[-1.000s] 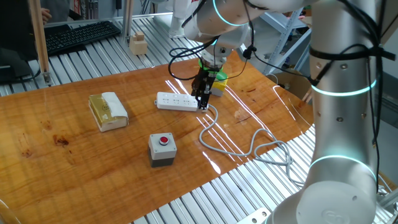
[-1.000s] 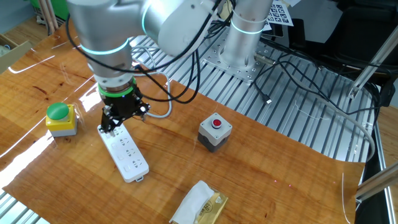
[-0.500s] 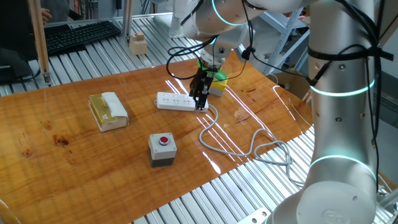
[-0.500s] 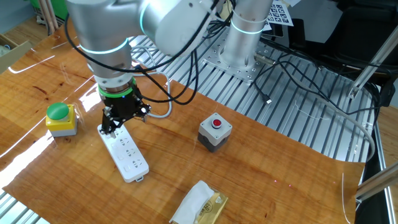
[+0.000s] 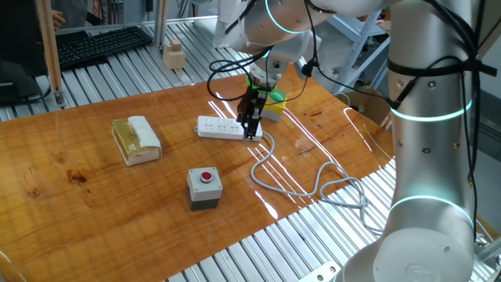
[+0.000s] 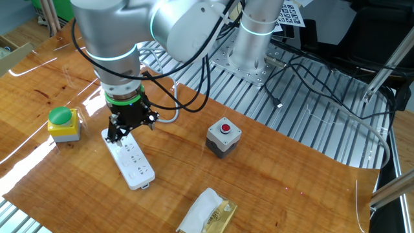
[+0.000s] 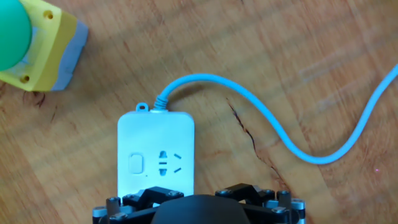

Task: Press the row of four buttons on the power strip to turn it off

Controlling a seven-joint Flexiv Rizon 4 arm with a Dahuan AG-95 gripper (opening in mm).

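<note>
The white power strip (image 5: 221, 128) lies flat on the wooden table, its cable (image 5: 301, 182) trailing off toward the table's near edge. My gripper (image 5: 251, 129) hangs straight down over the strip's cable end (image 6: 114, 137), jaws spread wide and holding nothing. In the hand view the strip's end (image 7: 155, 146) lies just below me. One rounded button (image 7: 135, 163) shows beside a socket there. The other buttons are hidden under my hand or too small to make out.
A green knob on a yellow base (image 6: 62, 123) stands close beside the strip's cable end. A grey box with a red button (image 5: 204, 186) and a tan-and-white block (image 5: 135, 139) sit further along the table. Metal rails surround the board.
The gripper has edged a little along the strip, away from the cable end. The strip and the other objects have not moved.
</note>
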